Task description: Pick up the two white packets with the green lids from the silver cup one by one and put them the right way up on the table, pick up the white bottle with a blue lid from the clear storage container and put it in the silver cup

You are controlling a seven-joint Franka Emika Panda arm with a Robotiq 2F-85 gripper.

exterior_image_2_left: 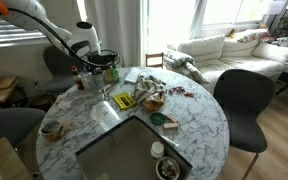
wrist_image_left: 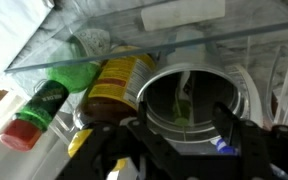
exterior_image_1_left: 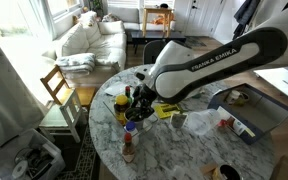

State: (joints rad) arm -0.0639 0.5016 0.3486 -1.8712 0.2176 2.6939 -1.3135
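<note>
My claw point(wrist_image_left: 166, 142) hangs with its jaws apart and nothing between them, straight above the silver cup point(wrist_image_left: 194, 98). In the wrist view its two dark fingers point(wrist_image_left: 234, 135) stand to either side of the cup's round mouth, and I cannot tell whether they touch the rim. Down inside the cup I see a white packet point(wrist_image_left: 182, 100) with a streak of green on it, too blurred for me to say whether there is one or two. Just beside the cup is a yellow bottle point(wrist_image_left: 119, 88), then a green bottle point(wrist_image_left: 72, 75) and a red cap point(wrist_image_left: 24, 130) farther out. The glassy edge of the clear storage container point(wrist_image_left: 134, 40) runs across the top of that view. In both exterior views the claw point(exterior_image_1_left: 139, 103) point(exterior_image_2_left: 101, 68) sits low over a cluster of bottles near the rim of the round marble surface point(exterior_image_1_left: 194, 150) point(exterior_image_2_left: 199, 130), and the cup's rim shows just below it there. The white arm point(exterior_image_1_left: 214, 60) reaches in over the surface. A yellow packet point(exterior_image_1_left: 166, 110) point(exterior_image_2_left: 124, 100) lies flat near the cluster. The container point(exterior_image_1_left: 264, 118) point(exterior_image_2_left: 124, 150) rests on the same surface. Some small pale things point(exterior_image_2_left: 167, 168) show at its near end, and I can pick out the blue-lidded bottle.
</note>
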